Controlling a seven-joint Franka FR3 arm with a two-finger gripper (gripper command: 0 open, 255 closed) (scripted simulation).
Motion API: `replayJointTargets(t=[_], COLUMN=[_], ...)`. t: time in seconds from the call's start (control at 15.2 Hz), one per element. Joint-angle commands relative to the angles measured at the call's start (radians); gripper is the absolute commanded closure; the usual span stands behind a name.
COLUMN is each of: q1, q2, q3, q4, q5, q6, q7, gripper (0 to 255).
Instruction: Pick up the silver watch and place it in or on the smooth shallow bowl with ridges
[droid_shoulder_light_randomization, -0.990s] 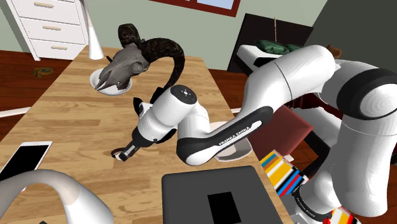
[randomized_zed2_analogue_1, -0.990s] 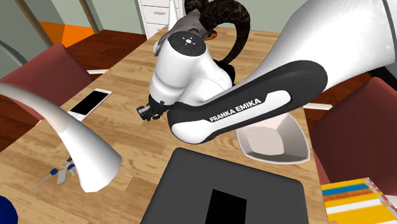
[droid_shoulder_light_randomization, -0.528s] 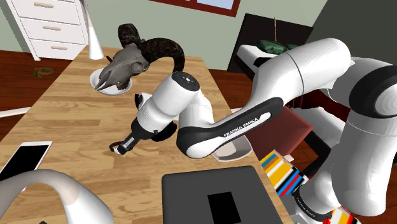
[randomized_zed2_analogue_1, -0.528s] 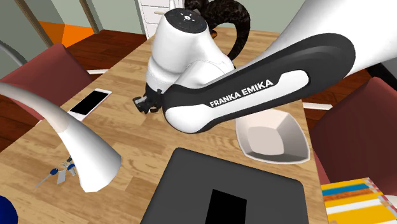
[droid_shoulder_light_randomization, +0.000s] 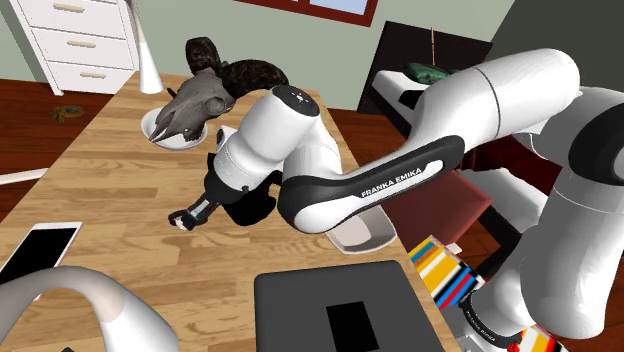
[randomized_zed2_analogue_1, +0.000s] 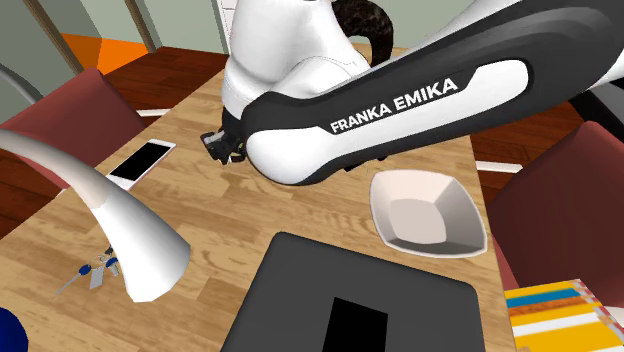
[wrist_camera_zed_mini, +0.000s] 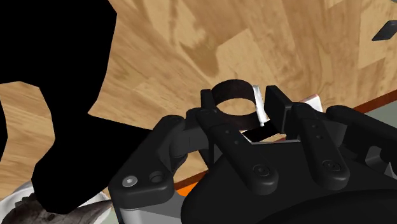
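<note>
Peering along the gripper (wrist_camera_zed_mini: 245, 107), the wrist view reveals the watch (wrist_camera_zed_mini: 226, 88) clasped.

bowl (droid_shoulder_light_randomization: 368, 236) behind arm (droid_shoulder_light_randomization: 330, 190) (mostly), phone (droid_shoulder_light_randomization: 35, 250) edge-cropped

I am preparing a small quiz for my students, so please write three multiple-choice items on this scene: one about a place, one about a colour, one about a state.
1. Where does the white bowl stand?
A. On the wooden table, beside the dark grey slab
B. On a red chair
C. On the floor

2. What colour is the smartphone screen?
A. Black
B. White
C. Orange

3. What are the fingers doing?
A. Standing open above the bowl
B. Shut on nothing
C. Shut on the watch

Answers: 1 A, the bowl rests on the tabletop next to the slab's corner. 2 A, the screen is drawn plain black. 3 C, the wrist view shows them clasping the watch's dark band.
</note>
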Motion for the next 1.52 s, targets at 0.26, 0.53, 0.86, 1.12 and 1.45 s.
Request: replayJointTargets(t=[0.26, 0.53, 0.86, 1.12, 1.45], q1=[-0.013, -0.124, -0.201, -0.172, -0.119], q2=[-0.032, -0.189, -0.393, -0.547, -0.722], q3=[0.021, 0.076, 0.095, 0.022, -0.097], q4=[0.033, -0.164, -0.372, -0.51, -0.664], q5=[0.034, 0.186, 0.474, 0.677, 0.818], q6=[-0.062, 0.0, 0.029, 0.01, -0.041], q7=[-0.023, -0.151, -0.402, -0.594, -0.765], gripper=[255, 255, 255, 255, 255])
